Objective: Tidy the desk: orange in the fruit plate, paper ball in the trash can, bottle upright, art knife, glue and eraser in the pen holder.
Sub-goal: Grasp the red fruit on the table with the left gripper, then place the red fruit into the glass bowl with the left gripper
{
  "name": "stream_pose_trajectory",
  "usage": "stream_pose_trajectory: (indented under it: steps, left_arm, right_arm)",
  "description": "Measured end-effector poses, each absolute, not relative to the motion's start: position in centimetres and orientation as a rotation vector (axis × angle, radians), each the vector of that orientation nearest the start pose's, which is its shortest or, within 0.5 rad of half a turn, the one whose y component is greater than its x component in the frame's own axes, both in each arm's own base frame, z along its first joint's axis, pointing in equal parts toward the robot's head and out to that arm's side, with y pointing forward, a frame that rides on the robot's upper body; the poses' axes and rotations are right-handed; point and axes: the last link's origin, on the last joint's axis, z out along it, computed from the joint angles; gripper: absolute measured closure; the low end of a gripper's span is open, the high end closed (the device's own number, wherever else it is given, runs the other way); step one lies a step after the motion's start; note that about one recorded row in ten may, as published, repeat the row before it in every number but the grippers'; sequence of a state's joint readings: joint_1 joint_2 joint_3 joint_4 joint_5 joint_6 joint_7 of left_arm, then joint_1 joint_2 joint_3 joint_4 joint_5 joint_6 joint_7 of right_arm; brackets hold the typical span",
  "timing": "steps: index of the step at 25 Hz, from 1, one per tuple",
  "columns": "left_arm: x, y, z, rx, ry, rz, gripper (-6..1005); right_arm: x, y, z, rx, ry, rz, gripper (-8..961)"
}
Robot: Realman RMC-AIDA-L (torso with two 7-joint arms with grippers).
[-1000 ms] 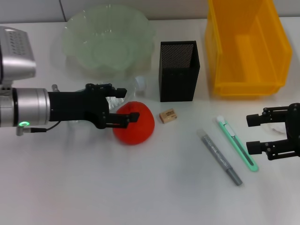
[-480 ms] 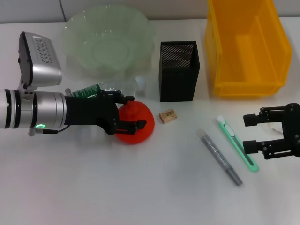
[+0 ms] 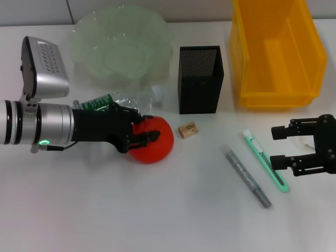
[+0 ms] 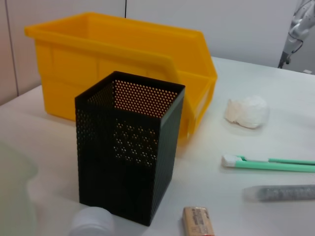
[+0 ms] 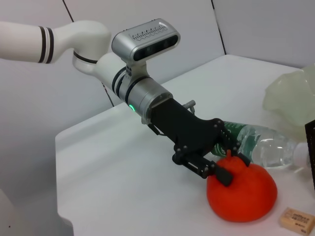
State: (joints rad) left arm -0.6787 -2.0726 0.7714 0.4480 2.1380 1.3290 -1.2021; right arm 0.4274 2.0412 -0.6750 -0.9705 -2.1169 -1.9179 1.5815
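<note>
Head view: white desk [image 3: 131, 210]; left end effector [image 3: 140, 131] grips the orange [image 3: 157, 142], right end effector [image 3: 286, 144] open.

White table [image 3: 131, 210] is seen carrying everything: a pale green fruit plate [image 3: 122, 44] at 11 o'clock, a black mesh pen holder [image 3: 200, 80] upright at 12, and a yellow bin [image 3: 276, 52] at 1 o'clock. A clear bottle [image 3: 137, 96] is laid on its side just at 12 o'clock of the orange [image 3: 153, 139], left of centre, with a small eraser [image 3: 188, 129] at 3 o'clock of the orange. A grey glue stick [image 3: 248, 178] and a green art knife [image 3: 266, 160] are laid side by side at 4 o'clock, and a white paper ball [image 4: 247, 111] is seen near the bin in the left wrist view.
</note>
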Motion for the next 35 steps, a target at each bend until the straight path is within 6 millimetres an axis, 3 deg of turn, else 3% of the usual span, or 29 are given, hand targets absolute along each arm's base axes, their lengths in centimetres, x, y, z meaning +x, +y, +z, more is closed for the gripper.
stream_pose_trajectory:
  steps: [5, 10, 12, 13, 14, 17, 21, 26, 30, 35]
  left_arm:
    - [-25.6, 34.8, -5.2, -2.884, -0.403, -0.387, 653]
    - [-25.2, 34.5, -4.4, -2.911, -0.395, -0.426, 736]
    - [-24.5, 34.6, -2.5, -2.901, -0.384, -0.503, 761]
    - [-24.5, 34.6, -2.5, -2.901, -0.384, -0.503, 769]
    - [-23.2, 35.3, -0.3, -2.847, -0.367, -0.601, 778]
    - [-21.8, 36.6, 1.3, -2.782, -0.363, -0.652, 801]
    - [-19.6, 39.7, 2.4, -2.645, -0.350, -0.670, 827]
    - [-18.4, 44.6, 1.8, -2.435, -0.423, -0.577, 865]
    - [-18.4, 46.3, 1.0, -2.359, -0.444, -0.496, 898]
    - [-18.3, 46.9, 0.2, -2.338, -0.418, -0.407, 918]
  right_arm:
    - [26.7, 28.5, 5.7, -2.934, 0.659, 0.561, 181]
    - [26.7, 28.4, 5.6, -2.930, 0.662, 0.571, 181]
    - [26.7, 28.4, 5.5, -2.927, 0.664, 0.577, 181]
    - [26.7, 28.4, 5.5, -2.927, 0.664, 0.577, 181]
    - [26.7, 28.3, 5.5, -2.927, 0.664, 0.580, 181]
    - [26.6, 28.3, 5.4, -2.927, 0.665, 0.584, 180]
    - [26.5, 28.3, 5.3, -2.929, 0.663, 0.591, 180]
    - [26.3, 28.4, 5.1, -2.935, 0.654, 0.594, 180]
    - [26.2, 28.4, 5.1, -2.935, 0.649, 0.597, 182]
    - [26.0, 28.6, 4.9, -2.931, 0.638, 0.606, 182]
